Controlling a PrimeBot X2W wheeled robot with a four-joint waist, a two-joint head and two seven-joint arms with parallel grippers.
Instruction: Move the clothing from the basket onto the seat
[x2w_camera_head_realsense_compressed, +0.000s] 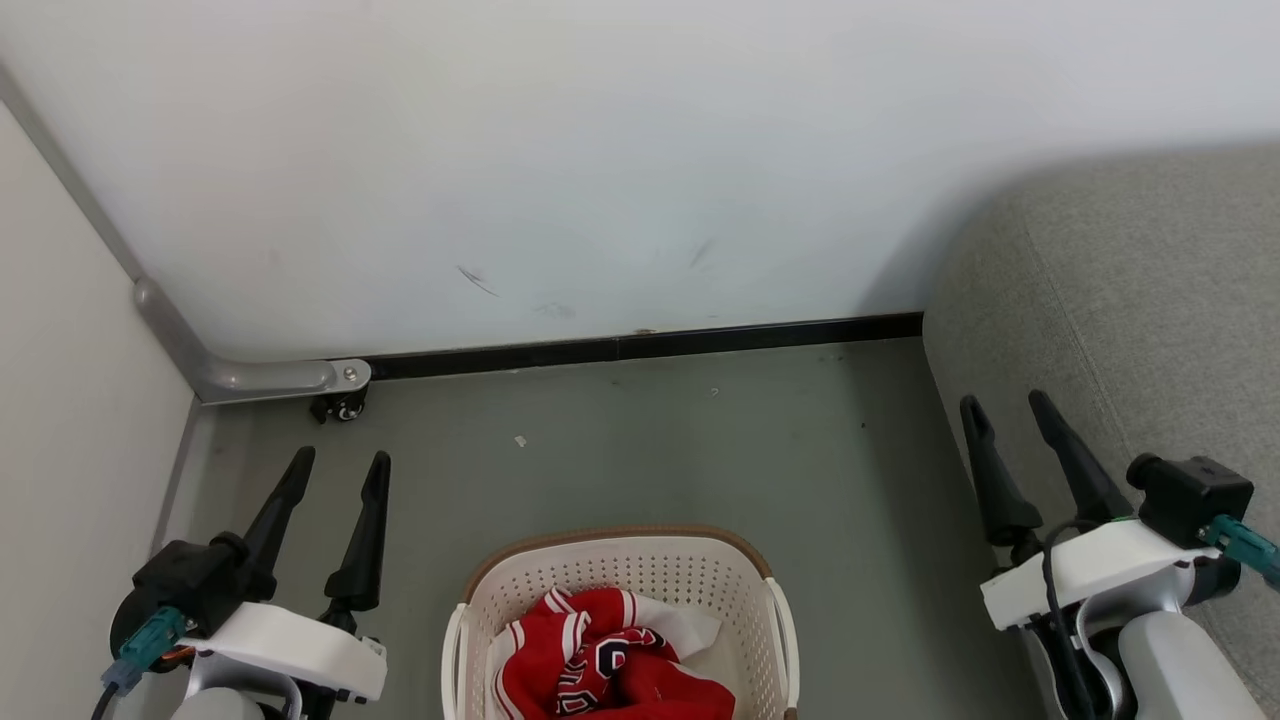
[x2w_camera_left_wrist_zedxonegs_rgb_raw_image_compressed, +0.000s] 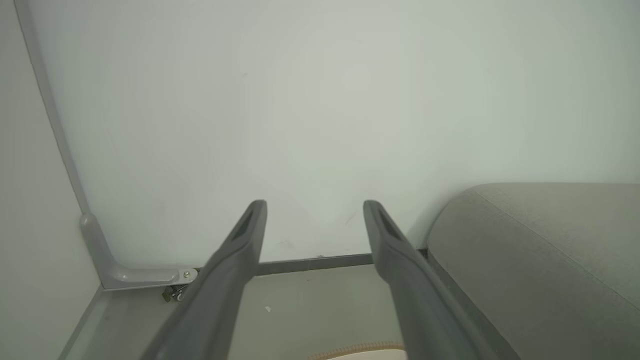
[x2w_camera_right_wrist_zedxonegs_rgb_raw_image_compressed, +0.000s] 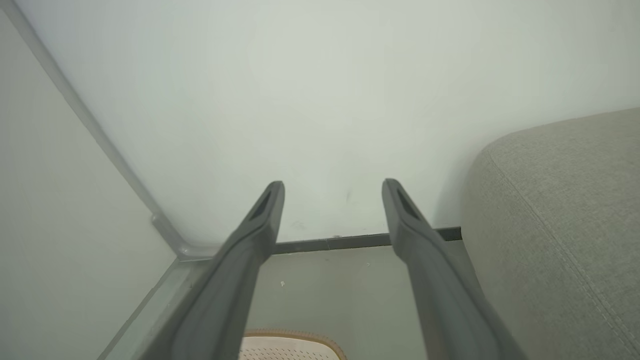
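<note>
Left gripper (x2w_camera_head_realsense_compressed: 338, 462) near left, right gripper (x2w_camera_head_realsense_compressed: 1007, 405) near right, both jaws wide apart, empty, fingers pointing far.

The basket (x2w_camera_head_realsense_compressed: 640, 572), cream-white plastic with perforated walls, a brown rim and white side handles, stands upright with its mouth facing up; its near part is cut off by the head view's bottom edge. The clothing (x2w_camera_head_realsense_compressed: 610, 665) lies inside the basket as one crumpled heap below the rim. It is red fabric with white panels, red-and-white striped trim and dark navy lettering, with a white fold showing toward the basket's right wall. The seat (x2w_camera_head_realsense_compressed: 1130, 330), a large grey fabric sofa with a rounded edge and a visible seam, stands to the right of the basket, apart from it.
</note>
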